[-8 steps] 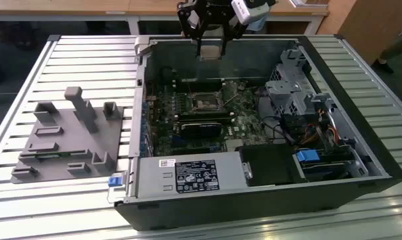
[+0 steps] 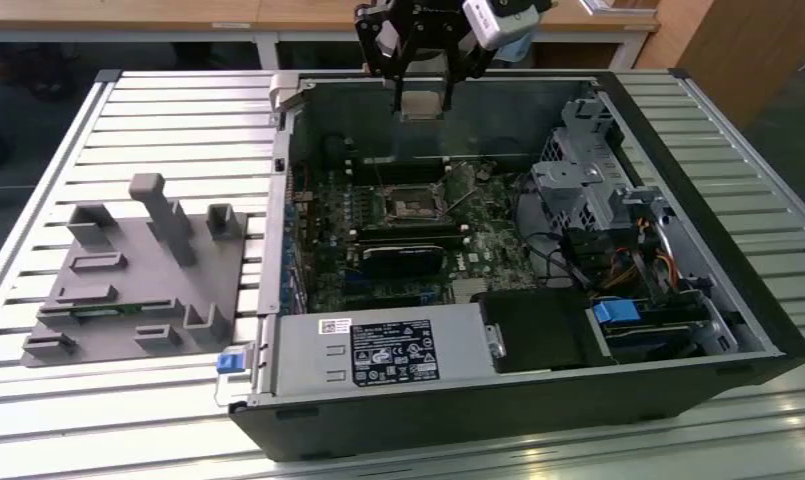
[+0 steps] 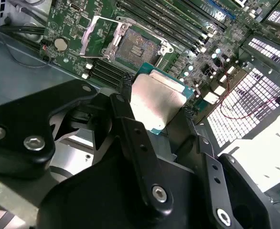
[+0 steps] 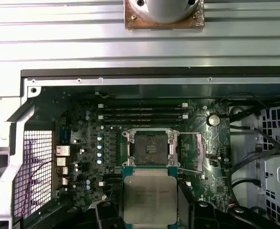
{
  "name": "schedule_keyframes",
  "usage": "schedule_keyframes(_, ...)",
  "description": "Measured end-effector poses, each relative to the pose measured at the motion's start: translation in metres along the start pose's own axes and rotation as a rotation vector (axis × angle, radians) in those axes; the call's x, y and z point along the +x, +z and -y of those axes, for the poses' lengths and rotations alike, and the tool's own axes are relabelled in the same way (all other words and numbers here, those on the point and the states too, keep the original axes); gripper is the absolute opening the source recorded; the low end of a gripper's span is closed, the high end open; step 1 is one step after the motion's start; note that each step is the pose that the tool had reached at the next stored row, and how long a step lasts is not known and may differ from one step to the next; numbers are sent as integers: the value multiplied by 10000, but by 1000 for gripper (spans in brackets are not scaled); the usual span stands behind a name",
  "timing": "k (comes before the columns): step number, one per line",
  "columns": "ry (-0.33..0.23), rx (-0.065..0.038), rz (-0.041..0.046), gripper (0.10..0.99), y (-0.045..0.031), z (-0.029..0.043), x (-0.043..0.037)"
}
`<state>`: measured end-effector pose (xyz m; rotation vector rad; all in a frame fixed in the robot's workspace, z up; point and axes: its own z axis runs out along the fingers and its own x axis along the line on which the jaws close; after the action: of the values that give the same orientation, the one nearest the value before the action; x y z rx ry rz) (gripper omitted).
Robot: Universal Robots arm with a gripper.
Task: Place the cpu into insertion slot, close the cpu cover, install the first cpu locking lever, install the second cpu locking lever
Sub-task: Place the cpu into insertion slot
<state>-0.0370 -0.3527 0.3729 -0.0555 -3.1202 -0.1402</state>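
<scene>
Black end effector [image 3: 155, 95] fingers clench the silver-topped cpu [image 3: 161, 107], holding it in the air inside the open computer case [image 2: 509, 410]. On the green board below, the insertion slot [image 4: 149, 148] lies bare, with its cpu cover [image 3: 90, 32] swung up beside it.

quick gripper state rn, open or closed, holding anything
Gripper: mostly open, holding the cpu by its edges.
</scene>
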Motion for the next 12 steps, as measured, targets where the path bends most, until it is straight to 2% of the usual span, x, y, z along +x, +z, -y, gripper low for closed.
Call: schedule_keyframes(12, 597, -11, 53, 537, 6, 1, 0)
